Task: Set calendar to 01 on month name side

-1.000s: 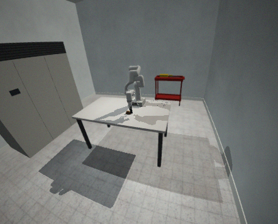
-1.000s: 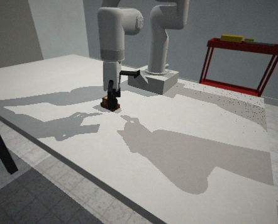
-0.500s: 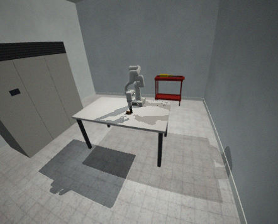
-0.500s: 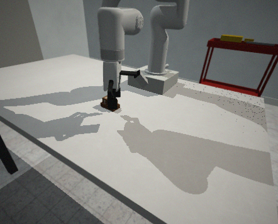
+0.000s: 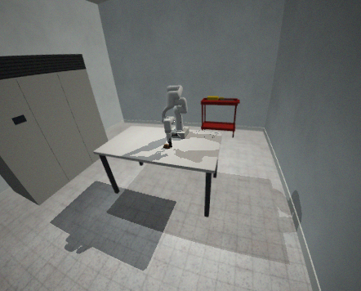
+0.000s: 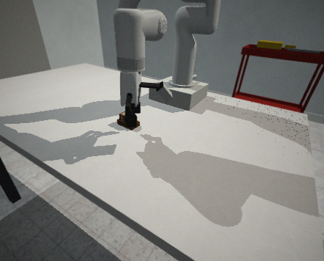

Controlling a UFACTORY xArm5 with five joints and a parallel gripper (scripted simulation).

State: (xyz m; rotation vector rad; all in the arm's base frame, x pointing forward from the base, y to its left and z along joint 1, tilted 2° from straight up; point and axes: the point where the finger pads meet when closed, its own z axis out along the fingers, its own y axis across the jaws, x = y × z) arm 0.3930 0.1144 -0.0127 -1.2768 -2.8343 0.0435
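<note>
The white arm stands on a pale base block at the far side of the white table and bends down so that its gripper points straight at the table top, its dark fingers close together. Right under the fingers sits the calendar, a small brown tray with something orange showing at its left side; it rests on the table a little in front of the arm's base, and the fingertips reach down to it or into it, though whether they touch it cannot be told. The exterior view is the close one: it shows the fingers, the tray's dark wood colour and the sharp shadows of the arm across the table, but the cubes' digits and the month's name are too small to read. The top view shows the calendar only as a tiny dark and orange speck under the gripper, yet it takes in the whole room: the table on black legs, a grey cabinet along the left wall, and the full red cart by the back wall with a yellow object on its top shelf
</note>
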